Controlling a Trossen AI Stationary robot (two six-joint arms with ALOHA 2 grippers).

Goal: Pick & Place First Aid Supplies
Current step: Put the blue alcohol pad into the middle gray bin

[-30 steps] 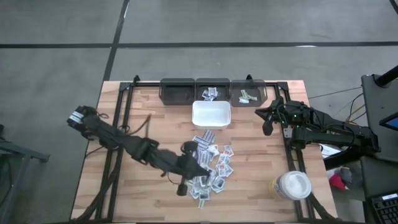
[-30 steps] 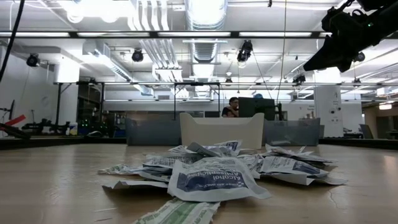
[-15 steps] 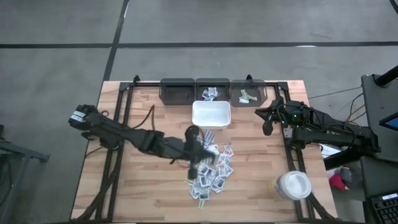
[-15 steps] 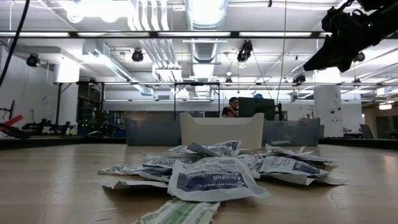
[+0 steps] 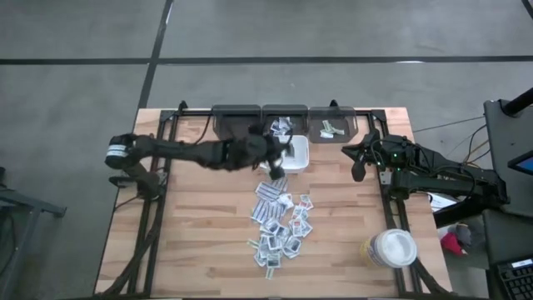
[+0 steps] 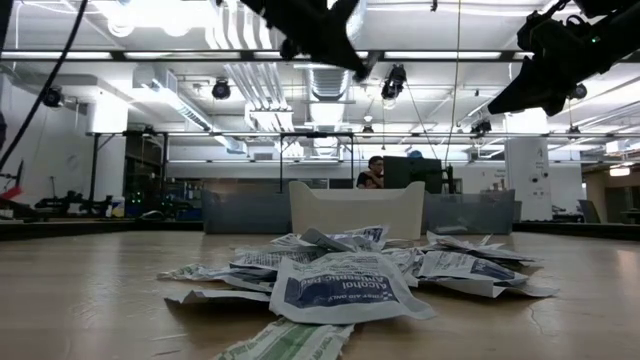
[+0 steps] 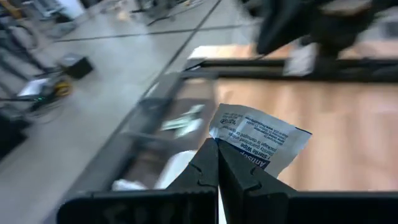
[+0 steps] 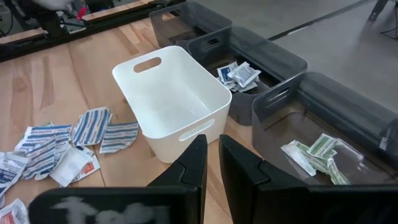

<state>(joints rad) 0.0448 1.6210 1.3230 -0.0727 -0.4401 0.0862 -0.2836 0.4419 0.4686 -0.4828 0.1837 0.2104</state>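
Observation:
The first aid supplies (image 5: 279, 223) lie as a loose heap of small flat packets on the middle of the wooden table, also seen in the low view (image 6: 340, 285). My left gripper (image 5: 278, 167) reaches from the left across to the white tray (image 5: 293, 148) and is shut on one white packet with blue print (image 7: 260, 135). At the table's right side, my right gripper (image 5: 358, 163) hangs still above the table, its fingers (image 8: 198, 163) a narrow slit apart with nothing between them. My left gripper pinches the packet by one edge (image 7: 219, 139) between its two fingertips. The fingers come from the table's left, slanting slightly down. The rest of the packet sticks out beyond the fingertips, lifted clear of the table.
Three dark bins stand along the far edge: one at the left (image 5: 237, 121), one holding packets (image 5: 285, 123), one with greenish strips (image 5: 331, 127). A round white-lidded jar (image 5: 391, 248) stands at the near right. Black rails (image 5: 162, 167) run down both sides of the table.
My left gripper has swung from the near left of the heap toward the table's far edge, up to the white tray. It has turned from pointing right and slantwise toward the near edge to pointing right, and has stayed shut. It has come into the top of the low view.

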